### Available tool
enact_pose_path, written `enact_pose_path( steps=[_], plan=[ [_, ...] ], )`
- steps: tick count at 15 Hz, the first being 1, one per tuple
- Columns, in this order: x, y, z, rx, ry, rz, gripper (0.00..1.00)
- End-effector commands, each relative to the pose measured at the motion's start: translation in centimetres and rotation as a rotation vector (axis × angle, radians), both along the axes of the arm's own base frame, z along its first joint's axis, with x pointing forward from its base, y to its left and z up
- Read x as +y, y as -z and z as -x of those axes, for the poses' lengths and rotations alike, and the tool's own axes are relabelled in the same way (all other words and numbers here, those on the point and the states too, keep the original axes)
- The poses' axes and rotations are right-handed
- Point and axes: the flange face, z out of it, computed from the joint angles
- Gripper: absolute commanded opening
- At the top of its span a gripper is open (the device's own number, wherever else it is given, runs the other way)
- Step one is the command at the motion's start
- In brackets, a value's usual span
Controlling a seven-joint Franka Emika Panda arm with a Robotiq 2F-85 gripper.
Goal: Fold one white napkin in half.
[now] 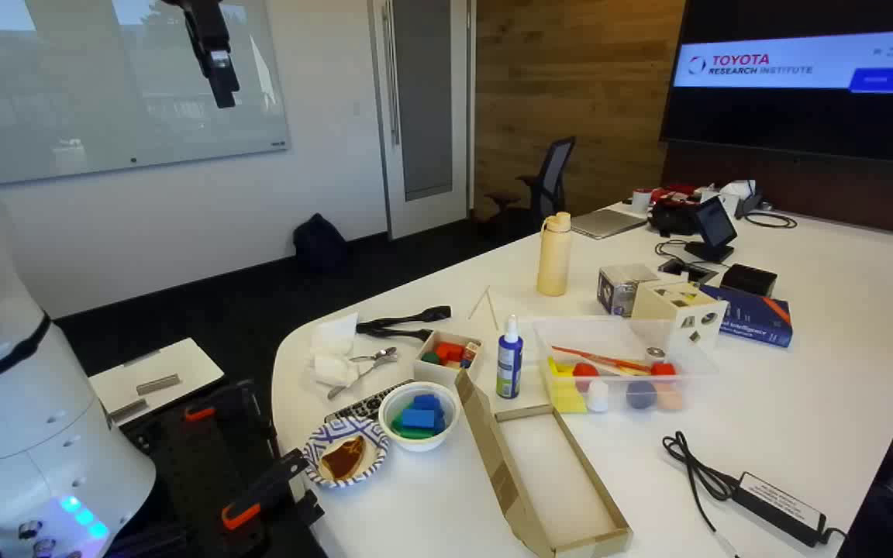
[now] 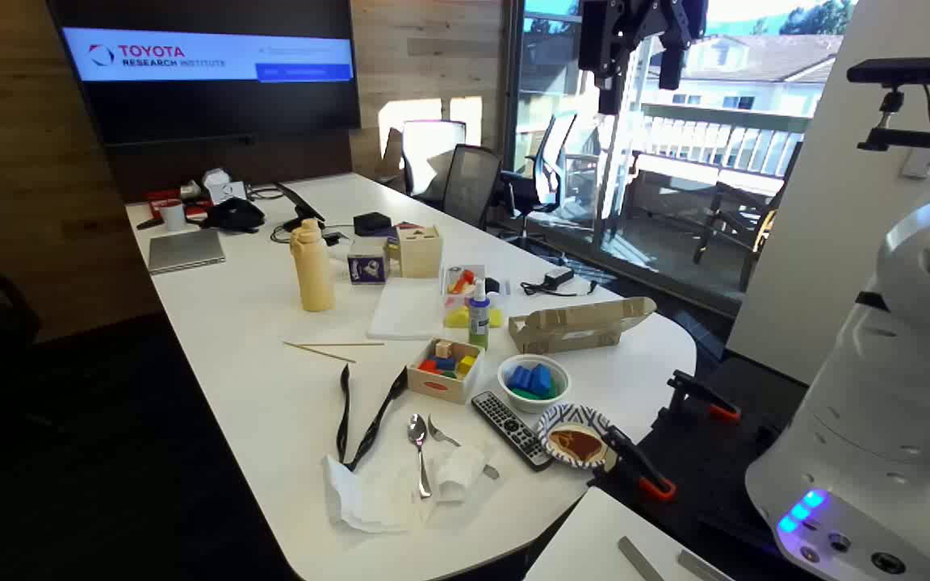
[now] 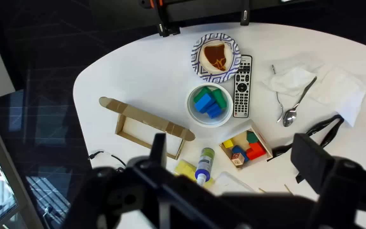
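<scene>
While the hand (image 3: 230, 139) hangs high over the tabletop (image 2: 247, 363), spread wide and holding nothing, I judge the fold not yet begun. My step is choosing between 2: I favour the flatter napkin (image 2: 360, 500) over the crumpled napkin (image 2: 461, 476). That calls for a move down to the tabletop's rounded end, a narrow pinch on 1 free edge, then a low, slow carry to the opposite edge.

The flatter napkin lies near the tabletop's edge, thin, white and rumpled, with 1 side seeming to lift just beside the black tongs (image 2: 374, 428). I can't tell whether any crease in it is a true fold. A little deeper in an exterior view, the crumpled napkin is bunched across the middle of a fork (image 2: 441, 434), so lifting it would probably drag the metal along. A spoon (image 2: 421, 460) lies between the 2, its handle end close to both; whether it pins either sheet I can't make out. Farther on, 1 tip of the tongs sits just beside a box of blocks (image 2: 437, 387), and well beyond it I see a pale yellow bottle (image 2: 316, 270) and a laptop (image 2: 186, 250).
</scene>
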Motion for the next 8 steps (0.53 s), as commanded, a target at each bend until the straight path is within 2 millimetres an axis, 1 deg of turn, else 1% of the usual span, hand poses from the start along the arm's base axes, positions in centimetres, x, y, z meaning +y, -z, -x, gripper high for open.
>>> enact_pose_path(
  steps=[1,2,3,5,7,8],
  plan=[
    [0.0,-0.1,0.0,0.001,0.0,0.0,1.0],
    [-0.4,1.5,-2.1,0.017,-0.017,-0.011,1.0],
    [-0.5,4.0,-4.5,0.024,-0.043,-0.027,1.0],
    [0.4,6.9,-7.1,0.007,-0.118,-0.12,1.0],
    [1.7,10.8,-10.3,0.014,-0.179,-0.201,1.0],
    [2.7,13.0,-11.8,0.038,-0.198,-0.242,1.0]
  ],
)
